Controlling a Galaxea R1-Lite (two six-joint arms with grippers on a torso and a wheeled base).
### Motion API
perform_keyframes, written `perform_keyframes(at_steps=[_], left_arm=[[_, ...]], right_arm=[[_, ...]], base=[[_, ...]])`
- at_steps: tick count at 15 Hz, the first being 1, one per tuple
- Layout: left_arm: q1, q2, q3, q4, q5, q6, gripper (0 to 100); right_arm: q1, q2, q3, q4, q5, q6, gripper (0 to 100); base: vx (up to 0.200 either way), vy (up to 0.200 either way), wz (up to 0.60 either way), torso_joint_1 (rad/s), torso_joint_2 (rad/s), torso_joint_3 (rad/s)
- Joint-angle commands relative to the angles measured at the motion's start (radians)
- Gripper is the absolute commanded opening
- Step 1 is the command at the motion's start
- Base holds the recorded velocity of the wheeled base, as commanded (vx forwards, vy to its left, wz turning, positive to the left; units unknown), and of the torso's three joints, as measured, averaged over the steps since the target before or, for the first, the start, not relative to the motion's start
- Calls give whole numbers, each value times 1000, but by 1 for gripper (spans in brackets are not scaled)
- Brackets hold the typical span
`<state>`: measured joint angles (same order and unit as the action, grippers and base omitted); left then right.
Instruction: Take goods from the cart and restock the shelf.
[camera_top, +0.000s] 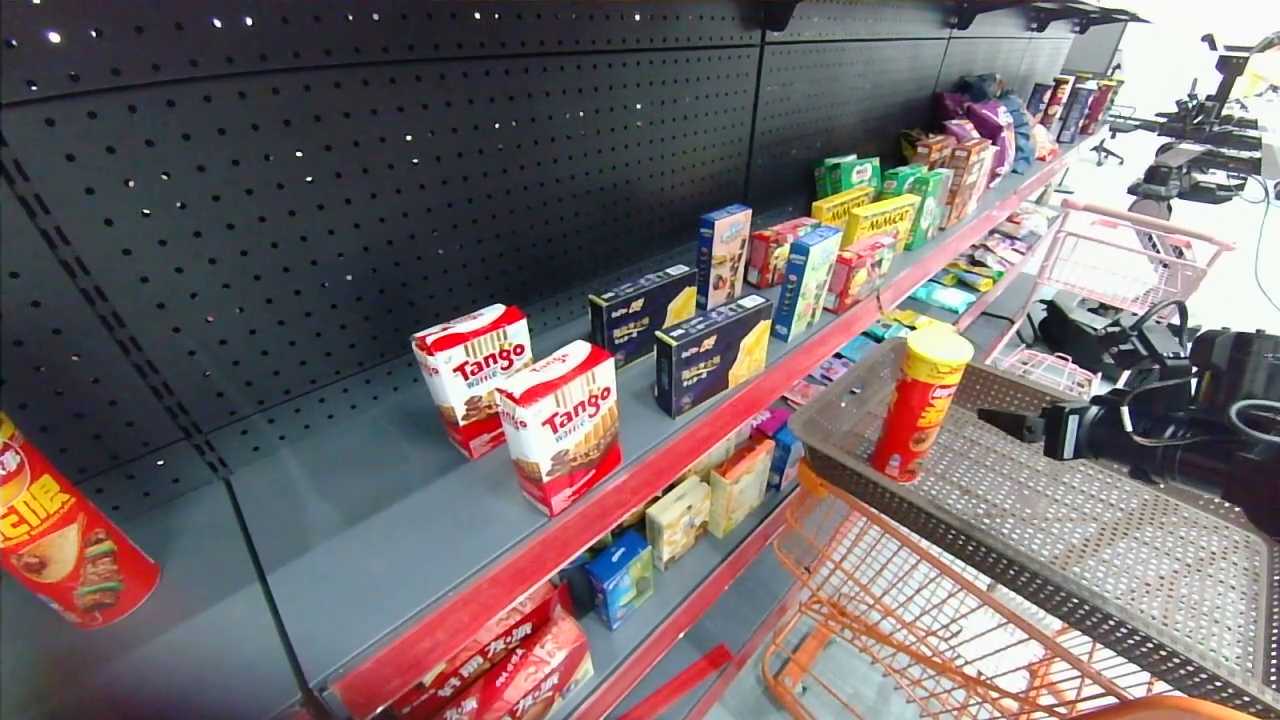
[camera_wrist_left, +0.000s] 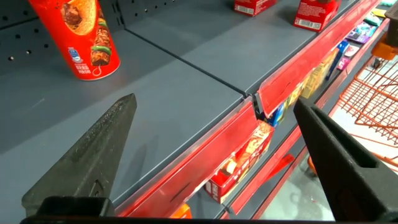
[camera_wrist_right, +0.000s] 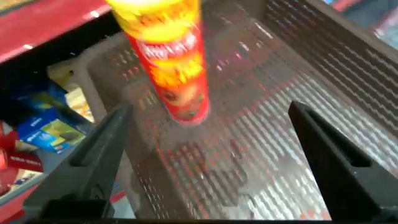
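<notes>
Right gripper (camera_wrist_right: 209, 111): jaws spread wide, empty, poised just short of a red chip can (camera_wrist_right: 168, 62) with a yellow lid, which stands upright on the perforated tray (camera_top: 1050, 540) atop the orange cart (camera_top: 880, 620). Left gripper (camera_wrist_left: 214, 102): jaws likewise wide, holding nothing, above the bare grey shelf (camera_wrist_left: 186, 81) near its red front edge. Second red chip can (camera_wrist_left: 84, 37): upright on that shelf, towards the back panel, well apart from the jaws. Farther along the shelf: two red-and-white wafer boxes (camera_top: 560, 425), then dark blue boxes (camera_top: 712, 355), all upright.
</notes>
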<state>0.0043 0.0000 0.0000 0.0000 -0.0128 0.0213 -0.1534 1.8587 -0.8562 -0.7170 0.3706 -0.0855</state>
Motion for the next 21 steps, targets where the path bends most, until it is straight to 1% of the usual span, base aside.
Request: perform_keyframes(at_steps=[1,3,4,7,10,11,12,15,17,21], left_arm=[[0,0,0,0,-1,0,100],[0,0,0,0,0,0,100],[0,0,0,0,-1,0,100],[0,0,0,0,0,0,100],[0,0,0,0,-1,0,100],[0,0,0,0,-1,0,100],[0,0,0,0,-1,0,100],[0,0,0,0,-1,0,100],[0,0,0,0,0,0,100],[0,0,0,0,-1,0,100]], right_arm=[[35,76,-40,-24,25,-11,100],[38,126,-47,-56,27,-71,100],[41,154,-35,-113,31,-89,100],[57,188,-43,-147,44,-94,100],[61,247,5,-298,67,-94,100],[66,260,8,-320,65,-94,100],[87,298,5,-374,65,-88,100],[137,358,-53,-398,65,-83,100],[150,381,-96,-400,62,-80,100],[144,399,-156,-397,56,-77,100]], base=[[0,0,0,0,0,0],[0,0,0,0,0,0],[0,0,0,0,0,0],[0,0,0,0,0,0],[0,0,0,0,0,0],[0,0,0,0,0,0],[0,0,0,0,0,0],[0,0,0,0,0,0],[0,0,0,0,0,0],[0,0,0,0,0,0]])
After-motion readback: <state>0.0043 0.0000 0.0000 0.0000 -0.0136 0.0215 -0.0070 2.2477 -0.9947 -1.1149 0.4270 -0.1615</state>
